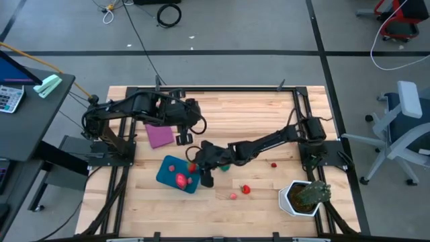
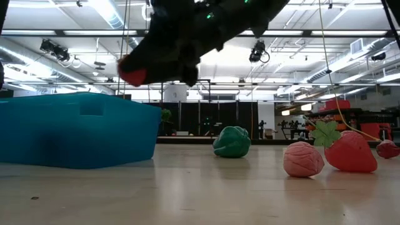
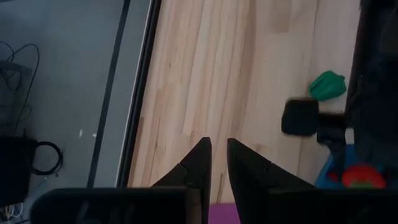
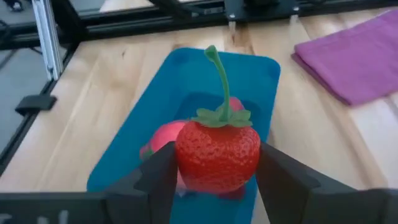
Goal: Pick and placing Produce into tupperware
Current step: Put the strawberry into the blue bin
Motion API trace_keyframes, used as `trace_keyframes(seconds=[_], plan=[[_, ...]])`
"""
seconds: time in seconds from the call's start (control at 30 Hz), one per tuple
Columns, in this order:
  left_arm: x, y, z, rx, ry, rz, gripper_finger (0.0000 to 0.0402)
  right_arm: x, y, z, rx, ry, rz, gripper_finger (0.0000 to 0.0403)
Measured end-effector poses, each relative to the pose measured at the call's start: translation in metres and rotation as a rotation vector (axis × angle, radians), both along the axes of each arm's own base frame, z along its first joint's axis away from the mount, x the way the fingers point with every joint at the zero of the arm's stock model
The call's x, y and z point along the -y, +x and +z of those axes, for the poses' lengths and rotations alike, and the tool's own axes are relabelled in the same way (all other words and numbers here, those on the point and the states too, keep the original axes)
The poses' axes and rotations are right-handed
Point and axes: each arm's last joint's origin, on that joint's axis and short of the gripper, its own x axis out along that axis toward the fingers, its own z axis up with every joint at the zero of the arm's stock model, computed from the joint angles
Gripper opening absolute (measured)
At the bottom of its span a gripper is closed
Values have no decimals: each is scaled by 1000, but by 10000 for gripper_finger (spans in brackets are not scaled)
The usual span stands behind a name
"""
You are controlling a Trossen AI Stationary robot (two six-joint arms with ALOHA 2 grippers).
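Observation:
My right gripper is shut on a red strawberry and holds it over the right end of the teal tupperware. In the tupperware lie a pink piece and a small red piece. Other produce rests on the wood to the right of it: a green piece, a pink one, a second strawberry and a small red one. My left gripper hangs shut above bare wood to the right of the purple cloth and holds nothing. My right gripper pinches the strawberry's two opposite sides between its two fingers. The fingers come from the table's right, slanting downward. The strawberry is lifted clear above the tupperware, with its green leaves and stalk pointing up.
A spiky potted plant in a white pot stands at the near right corner. The black frame rails border the wooden table. Bare wood lies along the near edge and to the left of the tupperware.

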Motion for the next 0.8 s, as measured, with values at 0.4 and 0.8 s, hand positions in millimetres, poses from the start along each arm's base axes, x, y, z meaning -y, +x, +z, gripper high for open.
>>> trace_keyframes(seconds=[0.4, 0.8], plan=[[0, 3, 2, 38, -3, 1, 54, -8, 9, -34, -29, 25, 18, 206], [0, 3, 2, 40, -6, 5, 58, -19, 4, -37, -56, -85, 114, 239]])
